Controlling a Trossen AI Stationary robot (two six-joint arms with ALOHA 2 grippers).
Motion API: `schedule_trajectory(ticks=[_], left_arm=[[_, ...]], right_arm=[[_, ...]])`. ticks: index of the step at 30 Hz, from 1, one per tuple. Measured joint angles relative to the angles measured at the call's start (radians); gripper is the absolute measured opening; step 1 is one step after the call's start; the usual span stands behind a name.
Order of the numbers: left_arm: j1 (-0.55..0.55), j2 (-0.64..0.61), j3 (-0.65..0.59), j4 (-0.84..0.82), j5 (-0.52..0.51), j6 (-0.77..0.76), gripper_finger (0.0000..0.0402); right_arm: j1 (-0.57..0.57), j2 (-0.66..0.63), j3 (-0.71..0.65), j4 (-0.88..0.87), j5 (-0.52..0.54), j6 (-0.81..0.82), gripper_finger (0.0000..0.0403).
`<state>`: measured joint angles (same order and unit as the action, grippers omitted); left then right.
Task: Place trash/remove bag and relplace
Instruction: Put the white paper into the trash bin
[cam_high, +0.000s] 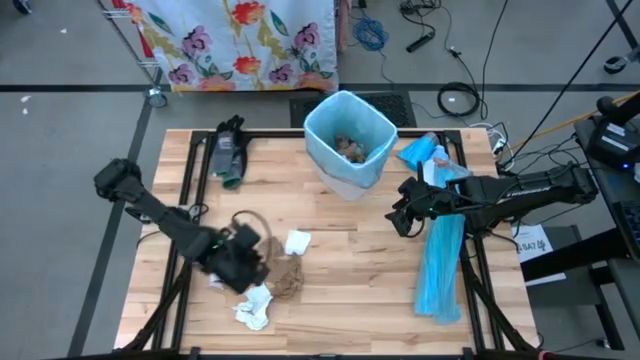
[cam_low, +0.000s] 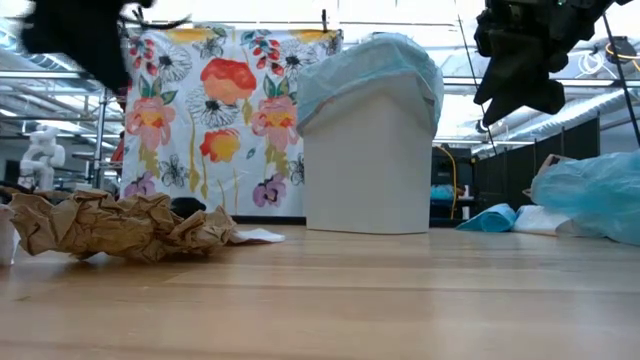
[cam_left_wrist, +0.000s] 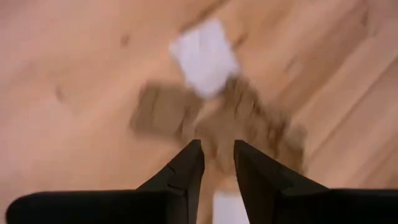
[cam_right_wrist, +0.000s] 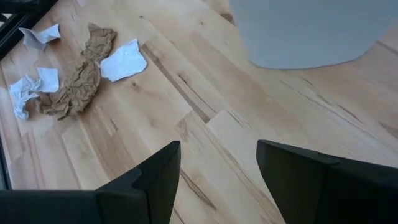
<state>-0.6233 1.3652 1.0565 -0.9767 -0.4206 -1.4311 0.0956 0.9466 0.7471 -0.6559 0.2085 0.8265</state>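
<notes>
Trash lies on the near-left part of the wooden table: a crumpled brown paper (cam_high: 288, 272) (cam_left_wrist: 249, 124) (cam_right_wrist: 78, 81), a flat white tissue (cam_high: 297, 241) (cam_left_wrist: 204, 56) beside it, and a white wad (cam_high: 253, 310) nearer the front edge. More wads sit inside the white bin (cam_high: 345, 178) (cam_low: 370, 170), lined with a pale-blue bag (cam_low: 370, 70), at the far centre. My left gripper (cam_high: 262, 270) (cam_left_wrist: 217, 155) hovers above the brown paper, pointing steeply down, open by a narrow gap, with nothing between its fingers. My right gripper (cam_high: 400, 215) (cam_right_wrist: 217, 162) hangs open right of the bin, above bare table.
A long light-blue plastic strip (cam_high: 440, 265) (cam_low: 590, 195) lies along the right side under my right arm. A blue packet (cam_high: 420, 150) sits right of the bin. A dark bundle (cam_high: 228, 150) rests at the far left. A floral cloth (cam_high: 240, 40) hangs beyond the far edge.
</notes>
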Motion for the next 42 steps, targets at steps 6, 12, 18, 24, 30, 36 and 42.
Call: schedule_trajectory(ticks=[6,12,18,24,30,36,42], left_arm=[[-0.148,-0.105,-0.106,-0.024,0.142,-0.123,0.0093],[-0.188,-0.117,-0.129,-0.035,0.352,-0.019,0.0109],[-0.191,-0.107,-0.129,-0.038,0.383,0.083,0.0157],[-0.19,-0.059,-0.129,-0.094,0.422,0.234,0.0202],[-0.189,0.015,-0.129,-0.196,0.475,0.265,0.0208],[-0.189,0.082,-0.129,-0.104,0.504,0.345,0.0208],[-0.187,0.167,-0.129,-0.113,0.483,0.374,0.0207]], right_arm=[[0.0,-0.001,0.0,0.001,0.0,0.0,0.0203],[0.0,-0.001,0.0,0.001,0.0,0.0,0.0203],[0.0,-0.001,0.0,0.001,0.0,0.0,0.0203],[0.0,-0.001,0.0,0.001,0.0,0.0,0.0203],[0.0,-0.001,0.0,0.001,0.0,0.0,0.0203],[0.0,-0.001,0.0,0.001,0.0,0.0,0.0203],[0.0,-0.001,0.0,0.001,0.0,0.0,0.0203]])
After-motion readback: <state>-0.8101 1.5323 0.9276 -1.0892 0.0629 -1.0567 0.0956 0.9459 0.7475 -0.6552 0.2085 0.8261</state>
